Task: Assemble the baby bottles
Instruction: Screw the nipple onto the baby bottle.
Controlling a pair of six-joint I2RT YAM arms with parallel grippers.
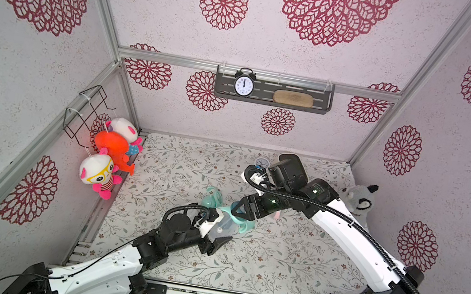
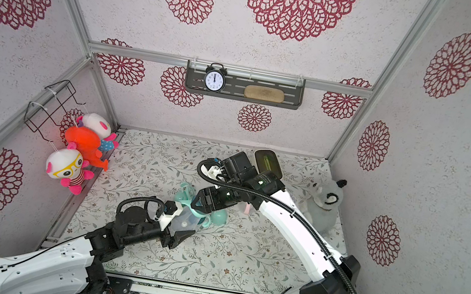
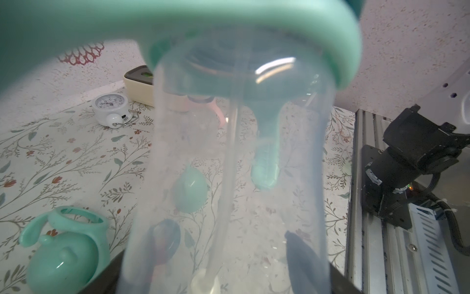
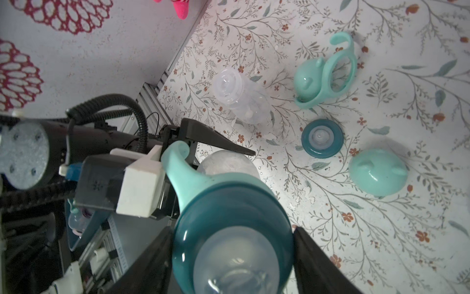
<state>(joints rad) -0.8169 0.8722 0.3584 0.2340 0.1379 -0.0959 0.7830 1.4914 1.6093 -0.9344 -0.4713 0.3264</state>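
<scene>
**Both pincers on one mint baby bottle, raised over the middle of the bench**

The left pincer [image 1: 221, 232] is pressed onto the clear body of the held bottle [image 3: 229, 157], which is clear of the bench [image 1: 271, 273]. Its mint handle ring [image 4: 183, 173] sits at the neck. Loose on the bench lie a second clear bottle body [image 4: 241, 98], a mint ring with a dome cap against it [image 4: 323, 76], a spare teal collar with nipple [image 4: 321, 138] and a separate mint dome cap [image 4: 379, 171]. Just right of the held bottle, the right pincer [image 4: 232, 229] has one finger against each side of the teal collar [image 4: 229, 203] on that neck, pinching it. The pink bottle [image 1: 276, 215] shows right of this, mostly hidden by the right arm.
</scene>
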